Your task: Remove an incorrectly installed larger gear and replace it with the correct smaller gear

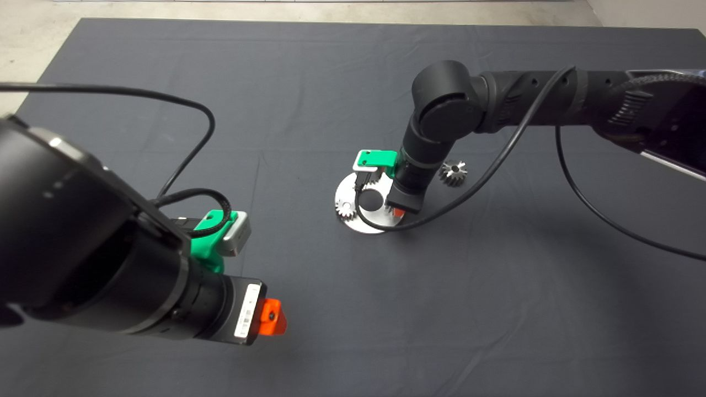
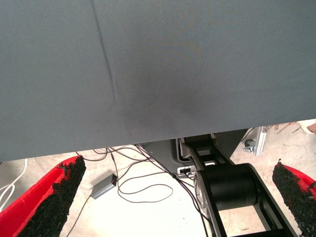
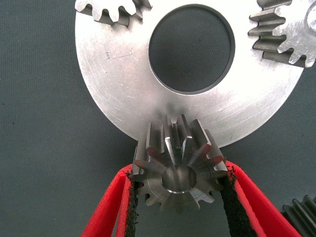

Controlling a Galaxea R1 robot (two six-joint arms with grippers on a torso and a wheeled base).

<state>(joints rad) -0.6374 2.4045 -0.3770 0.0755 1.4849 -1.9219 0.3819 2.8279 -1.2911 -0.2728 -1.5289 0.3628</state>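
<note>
In the right wrist view, my right gripper point(image 3: 178, 197) is shut on the larger gear point(image 3: 180, 170), a shiny silver gear with long flared teeth. The gear sits at the edge of the round silver plate point(image 3: 123, 89). I cannot tell whether it is seated or lifted. In the head view the right gripper point(image 1: 401, 208) stands over the plate point(image 1: 361, 223) and hides that gear. The smaller gear point(image 1: 453, 172), dark grey with a black centre hole, lies on the mat just right of the plate; its edge also shows in the right wrist view point(image 3: 303, 213). My left gripper point(image 1: 270, 318) hangs open and empty at the lower left.
Two small pale gears point(image 3: 284, 34) point(image 3: 116, 11) sit on the plate around its large centre hole point(image 3: 190, 48); one also shows in the head view point(image 1: 346, 208). The left wrist view shows the mat's edge point(image 2: 148, 140), with cables and a small grey box point(image 2: 102, 186) on the floor beyond.
</note>
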